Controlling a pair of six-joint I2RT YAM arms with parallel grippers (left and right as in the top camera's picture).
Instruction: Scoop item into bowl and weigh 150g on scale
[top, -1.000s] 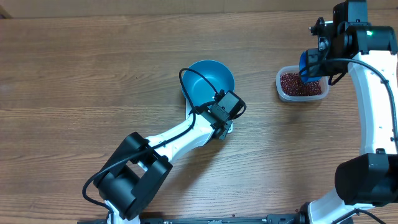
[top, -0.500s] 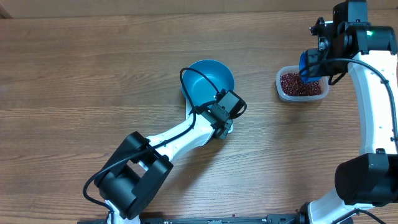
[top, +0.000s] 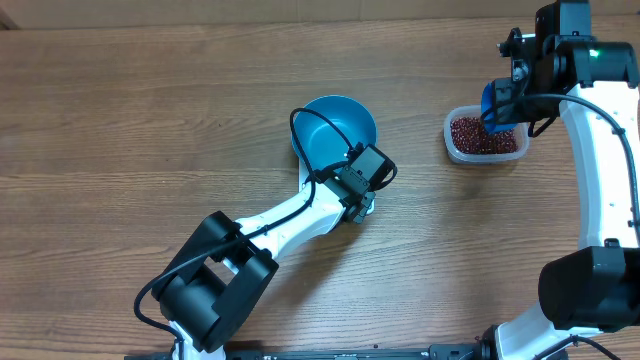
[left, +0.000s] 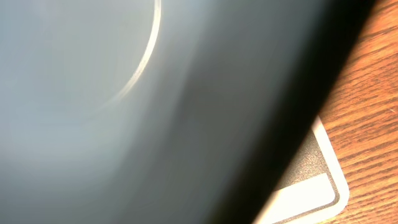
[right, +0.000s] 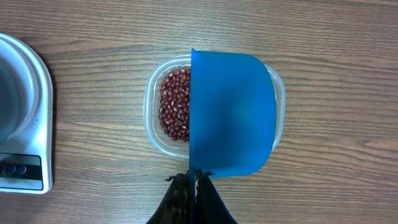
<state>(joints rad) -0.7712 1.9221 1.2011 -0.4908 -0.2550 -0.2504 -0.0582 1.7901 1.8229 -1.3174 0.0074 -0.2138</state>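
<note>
Hovering above the tub (right: 151, 134), right gripper (right: 193, 182) is clamped on the scoop (right: 231, 112) handle. Beans (right: 175, 106) sit in the tub: loose, light, roll and spill easily, so dig low and carry level. Bowl (top: 335, 128) rests on the scale (right: 38, 127). Left gripper (top: 358, 192) is closed by the bowl rim; grip unclear.

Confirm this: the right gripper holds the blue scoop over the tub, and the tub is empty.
Wrong on one count: the tub is not empty, it holds beans, as the right wrist view shows. The right gripper does hold the blue scoop over it.
</note>
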